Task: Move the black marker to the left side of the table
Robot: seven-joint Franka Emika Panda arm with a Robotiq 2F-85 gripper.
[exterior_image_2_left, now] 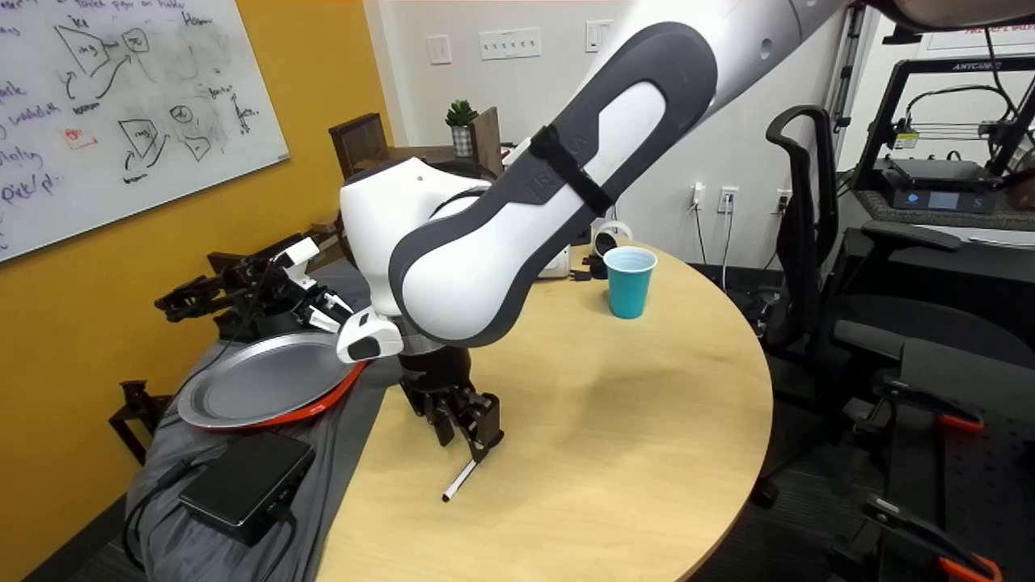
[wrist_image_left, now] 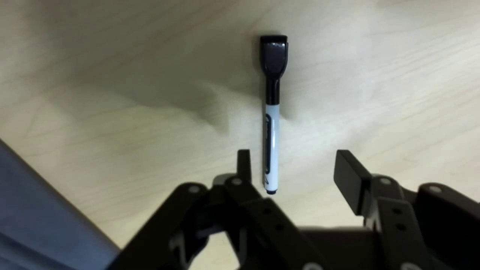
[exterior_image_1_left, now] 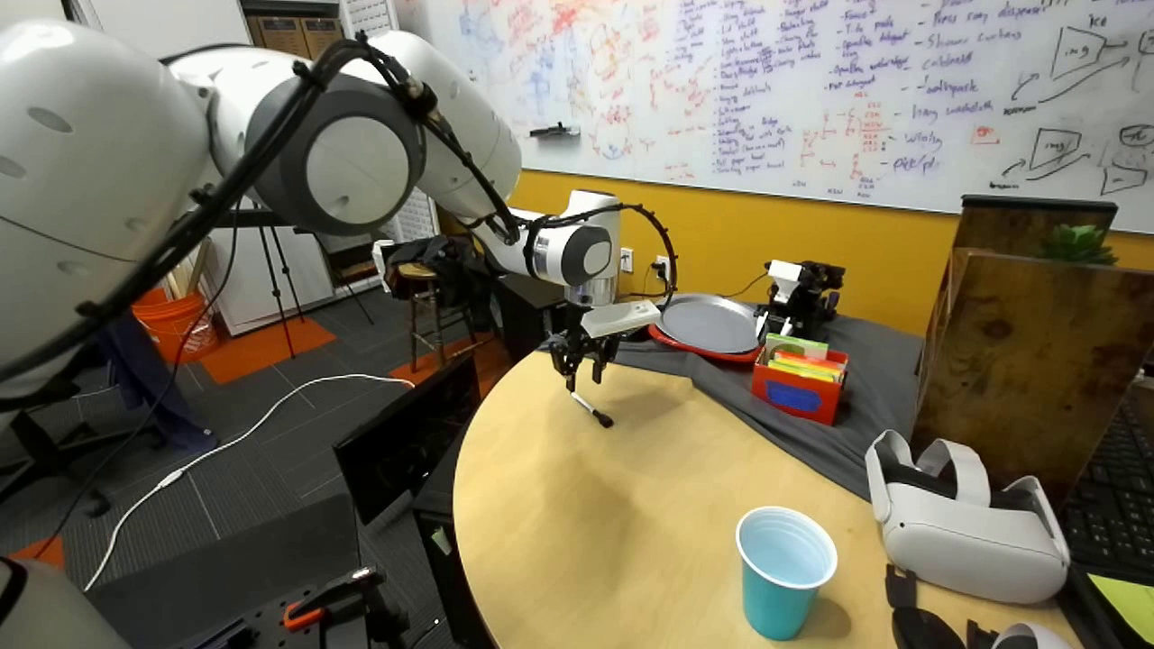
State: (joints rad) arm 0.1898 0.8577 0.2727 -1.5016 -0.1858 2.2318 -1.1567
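Observation:
The black marker (wrist_image_left: pixel 273 142) has a black cap and a white barrel, and it lies flat on the light wood table (exterior_image_1_left: pixel 685 478). My gripper (wrist_image_left: pixel 294 163) stands open over the barrel end, with the fingers on either side and neither one touching it. The left finger is much closer to the marker than the right one. In an exterior view the marker (exterior_image_1_left: pixel 586 404) shows its dark cap pointing away from the gripper (exterior_image_1_left: pixel 584 380). The fingers of the gripper (exterior_image_2_left: pixel 462 449) hide the cap in an exterior view, where only the barrel of the marker (exterior_image_2_left: pixel 460 481) shows.
A blue cup (exterior_image_1_left: pixel 777 604) stands on the table. Beside it is a white headset (exterior_image_1_left: pixel 974 541). Round trays (exterior_image_1_left: pixel 708 324) and a red box of cards (exterior_image_1_left: pixel 798 398) rest on grey cloth (exterior_image_1_left: pixel 874 451) along one side. A black box (exterior_image_2_left: pixel 247 485) lies on that cloth.

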